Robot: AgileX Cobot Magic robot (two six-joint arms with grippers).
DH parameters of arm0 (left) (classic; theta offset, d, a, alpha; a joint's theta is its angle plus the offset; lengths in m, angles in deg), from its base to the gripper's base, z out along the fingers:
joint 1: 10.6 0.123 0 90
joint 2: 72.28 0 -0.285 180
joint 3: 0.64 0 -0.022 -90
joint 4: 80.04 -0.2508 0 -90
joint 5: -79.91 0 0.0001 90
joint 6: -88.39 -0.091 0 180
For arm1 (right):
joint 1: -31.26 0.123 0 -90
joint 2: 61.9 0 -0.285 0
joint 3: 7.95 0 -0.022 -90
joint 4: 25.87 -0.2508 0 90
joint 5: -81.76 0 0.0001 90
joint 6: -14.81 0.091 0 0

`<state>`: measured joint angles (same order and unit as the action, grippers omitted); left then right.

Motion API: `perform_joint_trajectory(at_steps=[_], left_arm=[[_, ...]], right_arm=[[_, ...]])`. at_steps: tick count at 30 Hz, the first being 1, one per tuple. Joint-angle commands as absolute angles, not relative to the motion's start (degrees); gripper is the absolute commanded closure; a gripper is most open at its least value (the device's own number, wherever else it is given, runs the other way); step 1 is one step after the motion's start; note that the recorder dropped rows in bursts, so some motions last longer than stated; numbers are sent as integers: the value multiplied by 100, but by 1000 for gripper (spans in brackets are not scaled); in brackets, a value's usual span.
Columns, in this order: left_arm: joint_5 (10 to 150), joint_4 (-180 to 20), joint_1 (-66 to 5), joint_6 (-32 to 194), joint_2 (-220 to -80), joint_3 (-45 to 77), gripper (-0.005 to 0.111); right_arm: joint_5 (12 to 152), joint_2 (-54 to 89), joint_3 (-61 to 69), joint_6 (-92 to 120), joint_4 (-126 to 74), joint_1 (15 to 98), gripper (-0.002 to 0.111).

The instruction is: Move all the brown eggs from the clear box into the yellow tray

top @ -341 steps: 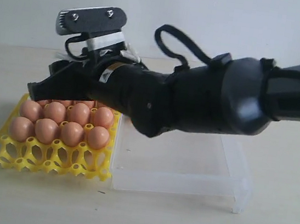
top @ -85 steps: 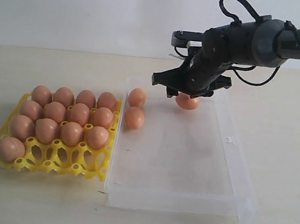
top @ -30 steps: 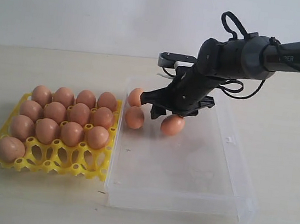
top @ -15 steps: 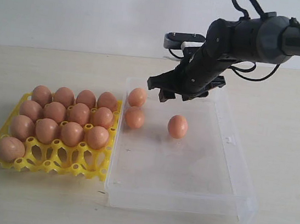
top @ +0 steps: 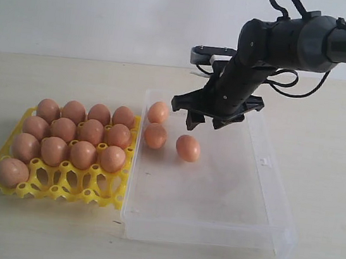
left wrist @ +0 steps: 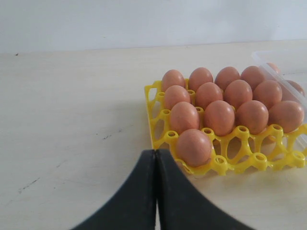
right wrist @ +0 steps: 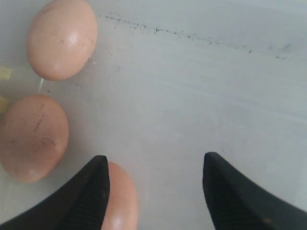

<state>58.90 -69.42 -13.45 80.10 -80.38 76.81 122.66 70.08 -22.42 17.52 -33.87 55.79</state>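
Three brown eggs lie in the clear box (top: 276, 200): two (top: 158, 112) (top: 155, 135) against its left wall and a loose one (top: 188, 147) just right of them. My right gripper (top: 204, 122) hangs open above the box floor, holding nothing. In the right wrist view the loose egg (right wrist: 120, 201) lies below and beside one fingertip (right wrist: 98, 177) of that gripper (right wrist: 156, 163). The yellow tray (top: 57, 186) left of the box holds several eggs (top: 70, 135). My left gripper (left wrist: 156, 152) is shut and empty, well away from the tray's corner egg (left wrist: 193, 146).
The pale tabletop (top: 336, 151) surrounds tray and box. The tray's front row has empty cups (top: 89, 185) right of its one egg (top: 11, 172). A small latch (top: 262, 161) sits on the box's right wall.
The egg under my right gripper has rolled left across the box floor towards the other two. The gripper has come down and stayed open.
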Motion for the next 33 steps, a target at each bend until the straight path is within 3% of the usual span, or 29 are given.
perform_joint_trajectory(at_steps=[1, 17, 33], left_arm=[[5945, -6936, -1338, 8005, -8006, 7658, 107], [5945, -6936, -1338, 8005, -8006, 7658, 107], [5945, -6936, -1338, 8005, -8006, 7658, 107]], right_arm=[[12288, 7024, -2251, 1736, -3662, 5559, 52], [12337, 6965, -2251, 984, -4418, 6183, 52], [12438, 7159, -2230, 827, -4297, 6230, 52]])
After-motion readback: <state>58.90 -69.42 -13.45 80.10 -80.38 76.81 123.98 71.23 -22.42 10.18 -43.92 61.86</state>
